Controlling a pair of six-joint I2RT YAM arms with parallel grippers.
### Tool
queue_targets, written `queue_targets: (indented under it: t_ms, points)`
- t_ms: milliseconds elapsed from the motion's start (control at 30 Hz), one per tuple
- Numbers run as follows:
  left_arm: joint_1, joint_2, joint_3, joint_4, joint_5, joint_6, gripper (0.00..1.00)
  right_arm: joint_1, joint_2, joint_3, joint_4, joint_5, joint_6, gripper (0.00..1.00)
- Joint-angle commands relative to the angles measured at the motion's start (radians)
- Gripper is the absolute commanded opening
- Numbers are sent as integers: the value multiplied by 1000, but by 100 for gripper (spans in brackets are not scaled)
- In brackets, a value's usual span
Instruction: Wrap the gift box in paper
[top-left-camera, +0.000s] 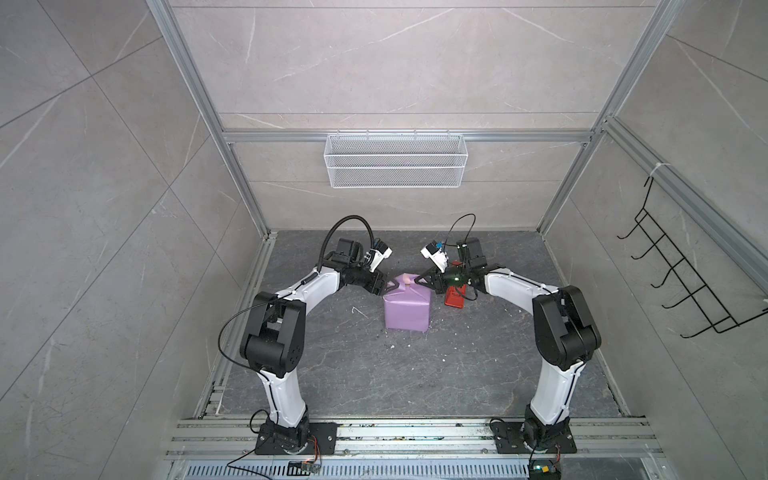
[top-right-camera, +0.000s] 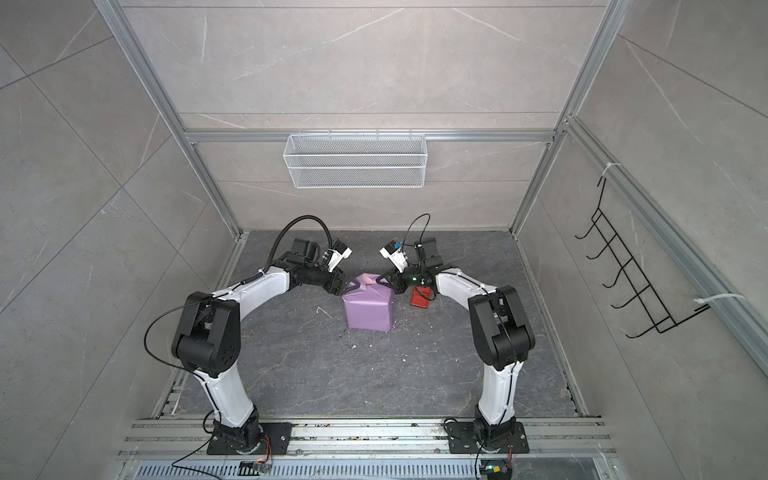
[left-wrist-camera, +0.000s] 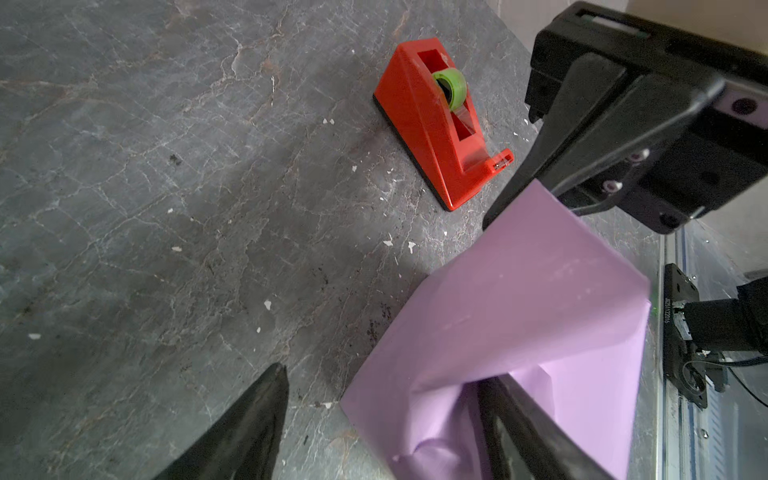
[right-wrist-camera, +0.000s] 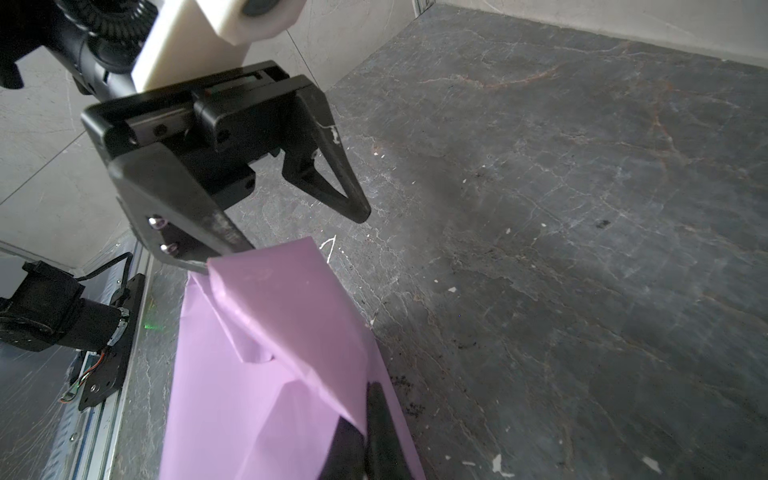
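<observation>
**Q:** Arm pose?
**A:** I see both elbows raised and the forearms angled inward, meeting over the parcel mid-table. Left gripper: fingers spread, one against a lilac flap. Right gripper: fingers pressed together, pinching a top fold of the paper.
**Q:** Gift box?
**A:** Covered by the paper, so I can't see it.
**Q:** Surroundings?
**A:** Dark veined tabletop with white flecks. Red tape dispenser beside the parcel. Wire basket and hook rack on the walls.
</observation>
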Motion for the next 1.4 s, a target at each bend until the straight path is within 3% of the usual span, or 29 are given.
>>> queue_targets:
  t_ms: [0,667,1367]
  points:
    - [-2,23,48,-12,62,38,71,-1,22,40,-4,-32,4,5]
    - [-5,87,125,33,181,28,33,-2,70,124,-97,-59,-35,6]
    - [-14,83,120,34,160,42,5,-1,100,162,-95,-44,-16,12]
